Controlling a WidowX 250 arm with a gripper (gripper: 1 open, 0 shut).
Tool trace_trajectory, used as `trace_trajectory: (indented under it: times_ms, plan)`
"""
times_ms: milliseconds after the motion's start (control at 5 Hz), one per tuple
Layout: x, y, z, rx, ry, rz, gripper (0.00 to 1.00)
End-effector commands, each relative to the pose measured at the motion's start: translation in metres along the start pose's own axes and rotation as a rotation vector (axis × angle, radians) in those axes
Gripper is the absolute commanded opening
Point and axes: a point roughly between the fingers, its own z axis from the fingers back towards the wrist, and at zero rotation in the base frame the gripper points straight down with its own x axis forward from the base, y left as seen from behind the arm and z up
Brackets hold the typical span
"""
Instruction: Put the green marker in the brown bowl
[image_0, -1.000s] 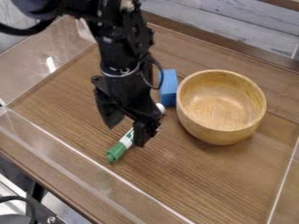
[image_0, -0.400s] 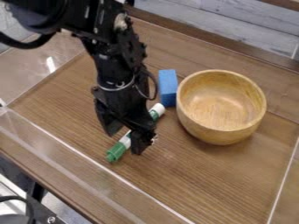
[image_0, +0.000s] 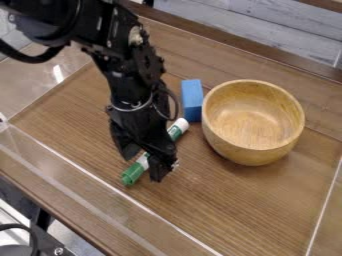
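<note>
Overhead and slightly to one side, a single camera looks down on a brown wood-grain tabletop (image_0: 254, 205) ringed by low clear plastic walls. A black robot arm reaches in from the upper left, and its black two-fingered gripper (image_0: 144, 162) points straight down, low over the table. Its fingers are spread wide, one on each side of a slim white-barrelled marker pen with a green cap, which lies flat on the wood, slanting from lower left to upper right. The green end (image_0: 131, 177) pokes out below the fingers, and the other tip shows just above them, near the arm. Whether the fingers touch the pen cannot be told, but nothing is clamped. A round light-brown wooden bowl with thick smooth walls (image_0: 253, 121) sits to the right of the pen, apart from it, and its hollow holds nothing. A small blue rectangular block (image_0: 191, 99) rests between the arm and the bowl, just beside the bowl's left rim. Judging from this, the task is at an early stage: the gripper is lined up over the pen, while closing on it, lifting it, carrying it right and dropping it into the bowl all remain.
</note>
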Motion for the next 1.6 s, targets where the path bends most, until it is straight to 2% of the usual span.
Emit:
trace_trajectory:
  times_ms: [0,600,800,1200,1400]
  plan:
    - [0.006,0.004,0.001,0.004,-0.031,0.004,1.00]
    - [0.010,0.005,-0.009,-0.007,-0.040,-0.001,1.00]
    - [0.012,0.005,-0.011,-0.008,-0.043,-0.001,0.00]
    - [0.013,0.007,-0.008,-0.020,-0.042,0.008,0.00]
    - [0.014,0.006,0.001,-0.027,-0.042,0.012,0.00]
